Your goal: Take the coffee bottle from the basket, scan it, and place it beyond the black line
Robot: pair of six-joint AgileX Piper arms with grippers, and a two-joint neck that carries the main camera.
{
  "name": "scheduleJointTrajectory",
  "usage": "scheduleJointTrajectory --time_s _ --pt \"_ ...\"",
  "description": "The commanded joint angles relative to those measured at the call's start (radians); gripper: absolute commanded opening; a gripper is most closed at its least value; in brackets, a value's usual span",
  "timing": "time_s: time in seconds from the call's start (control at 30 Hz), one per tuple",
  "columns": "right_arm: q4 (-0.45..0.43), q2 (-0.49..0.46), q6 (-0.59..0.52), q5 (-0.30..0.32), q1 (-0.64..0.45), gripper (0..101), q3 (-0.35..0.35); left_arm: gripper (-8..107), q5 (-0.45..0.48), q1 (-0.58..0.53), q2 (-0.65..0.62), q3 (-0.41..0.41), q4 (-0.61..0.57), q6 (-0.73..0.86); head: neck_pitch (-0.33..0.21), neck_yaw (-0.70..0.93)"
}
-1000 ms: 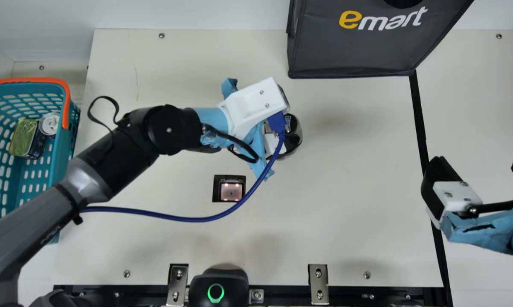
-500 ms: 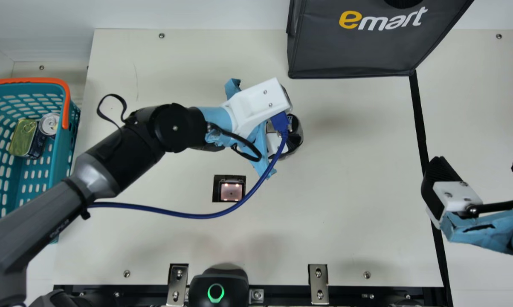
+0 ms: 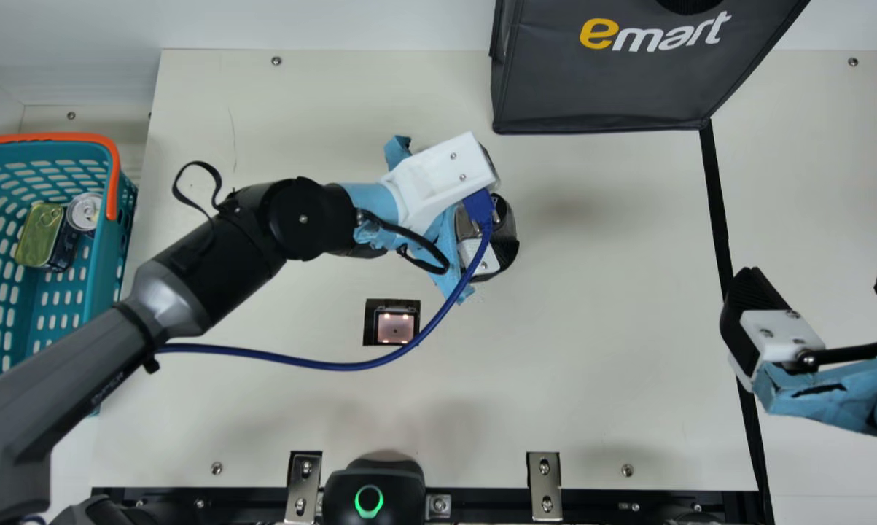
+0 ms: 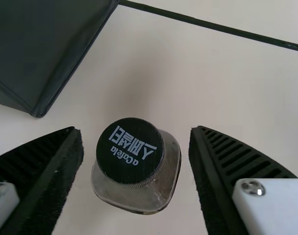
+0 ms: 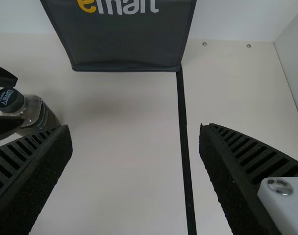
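Left end effector (image 3: 482, 257): fingers spread, one on each side of the coffee bottle (image 4: 134, 164); in the left wrist view, a gap separates each finger from it. The bottle stands upright on the bench (image 3: 591, 379), dark cap (image 4: 129, 149) facing up, on the left end effector's side of the black line (image 3: 718, 211).

Right end effector (image 3: 817, 288): fingers spread, with nothing between them. It is positioned above the black line, well apart from the bottle; in the right wrist view, the line runs between its fingers.

Relative to the left end effector:
- Scanner (image 3: 395, 328): lit, set in the bench, on the near side and slightly left.
- Basket (image 3: 103, 292): well to the left, containing a can (image 3: 84, 211) and, just beside it, a tin (image 3: 41, 235).
- Dark bag (image 3: 606, 80): on the far side, to the right; the black line extends from its near right corner.
- Blue cable (image 3: 307, 361): connected at the wrist, looping past the scanner.
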Motion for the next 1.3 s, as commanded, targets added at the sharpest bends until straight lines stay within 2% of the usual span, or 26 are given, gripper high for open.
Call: scheduleJointTrajectory --time_s 0.0,0.3,0.73,1.27 --pt "0.000 0.000 0.000 0.000 0.000 91 0.000 90 -0.003 -0.001 0.002 0.000 0.001 -0.003 -0.027 0.002" --pt "0.000 0.000 0.000 0.000 0.000 91 0.000 90 -0.005 0.001 -0.011 -0.011 0.028 -0.059 -0.027 0.002" --pt "0.000 0.000 0.000 0.000 0.000 91 0.000 90 -0.003 0.013 -0.104 0.007 0.145 -0.286 -0.027 0.002" --pt "0.000 0.000 0.000 0.001 0.000 91 0.000 90 -0.005 0.117 -0.241 0.055 0.309 -0.519 -0.027 0.002"
